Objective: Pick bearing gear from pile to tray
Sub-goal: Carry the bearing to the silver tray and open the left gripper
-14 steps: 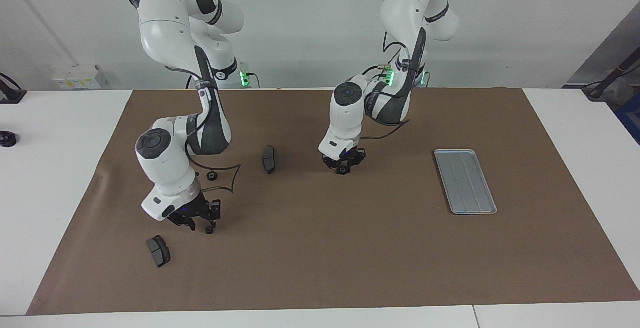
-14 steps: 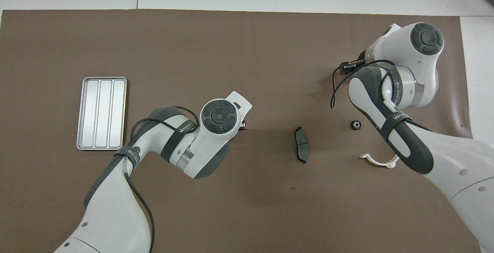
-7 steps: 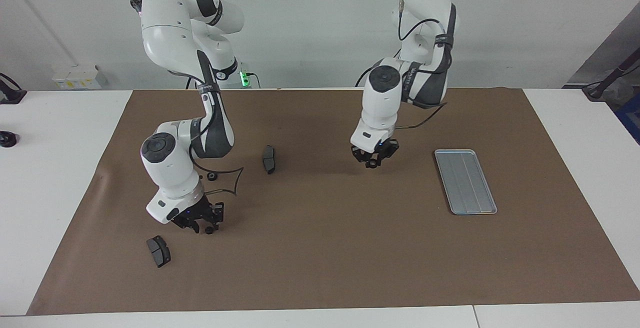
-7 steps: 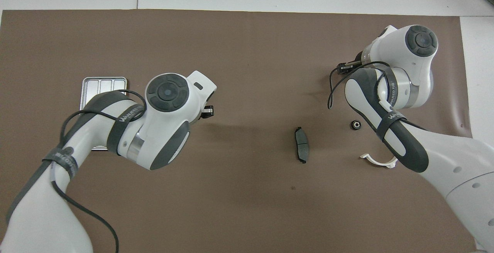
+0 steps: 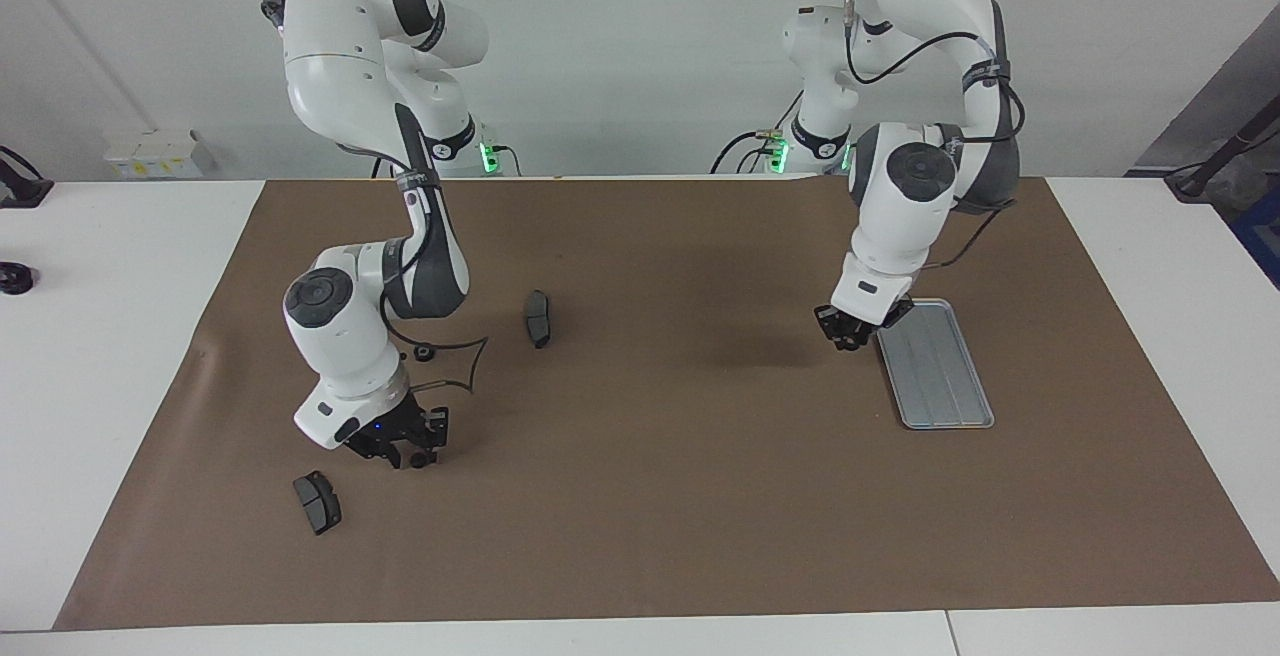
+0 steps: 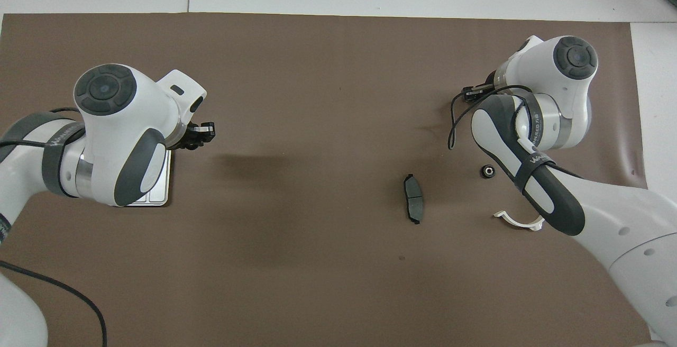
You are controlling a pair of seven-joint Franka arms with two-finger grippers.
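Shows the left gripper (image 5: 850, 332) up over the brown mat (image 5: 640, 516), just beside the tray (image 5: 940, 376) on its side toward the right arm's end, having swung there from mid-table within the last second; cannot tell how wide it stands or whether it carries a gear. Leaves the pile well apart from the tray toward the right arm's end, unmoved: one gear (image 5: 424, 351), two brake pads (image 5: 538, 318) (image 5: 317, 502) and a white bracket (image 6: 518, 222). Keeps the right gripper (image 5: 402, 448) low over that pile, close to a second gear (image 5: 422, 457), a shade lower than before, grip state impossible to tell.
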